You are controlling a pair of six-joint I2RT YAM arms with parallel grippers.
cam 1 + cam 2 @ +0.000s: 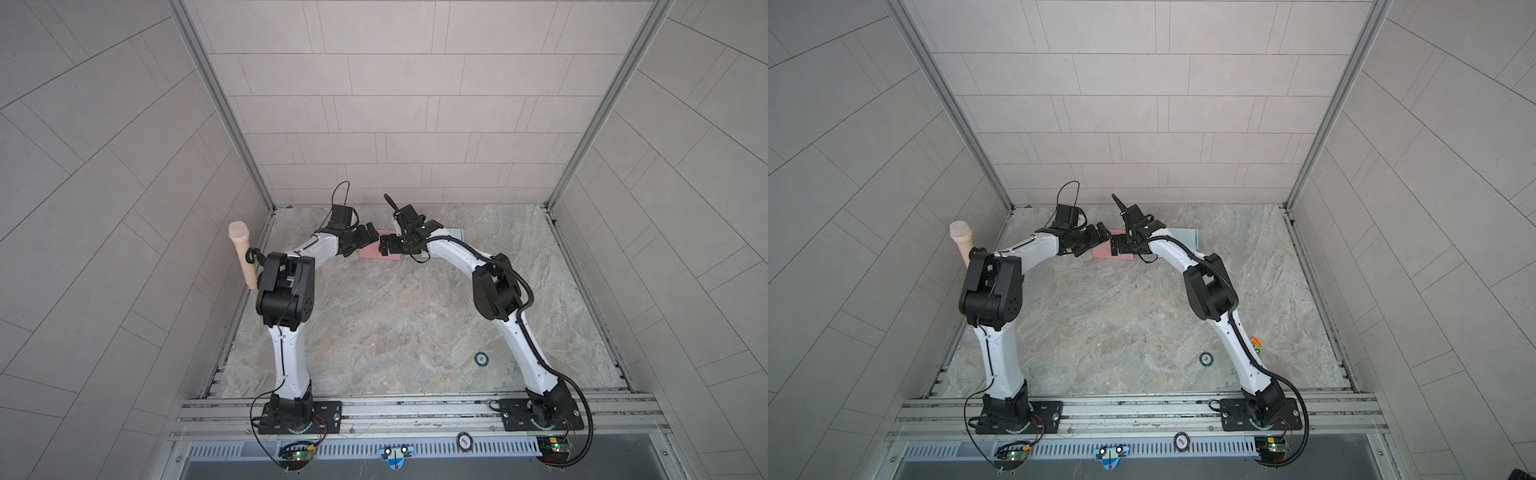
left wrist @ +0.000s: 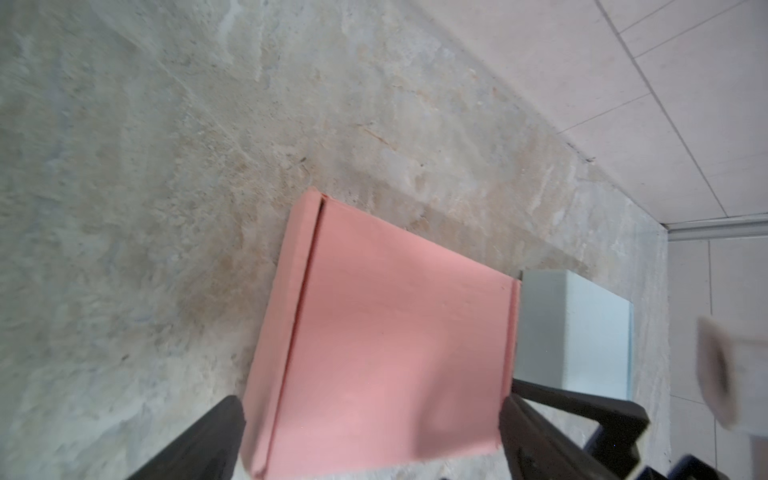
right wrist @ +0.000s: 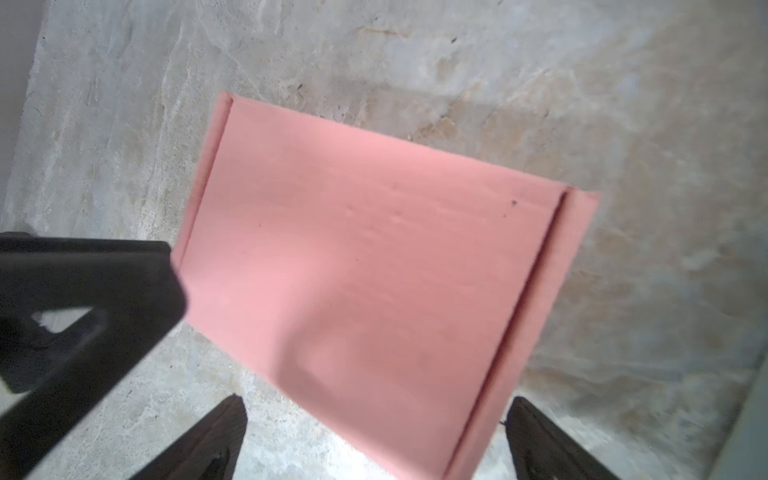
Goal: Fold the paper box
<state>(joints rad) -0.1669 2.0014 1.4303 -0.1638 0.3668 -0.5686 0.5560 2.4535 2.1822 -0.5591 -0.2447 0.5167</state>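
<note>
Both top views show the flat salmon-pink folded paper box (image 1: 370,253) lying on the marbled stone-look tabletop (image 1: 395,316) near the back wall, under the two meeting grippers. The left gripper (image 1: 371,233) and right gripper (image 1: 383,245) have their jaws spread wide and hold nothing. In each wrist view, black fingers (image 2: 208,436) straddle the box; I cannot tell whether they touch it. A flat pale blue-green paper box (image 1: 456,233) sits just beside its right end. The pink box's long axis runs left to right, along the wall.
</note>
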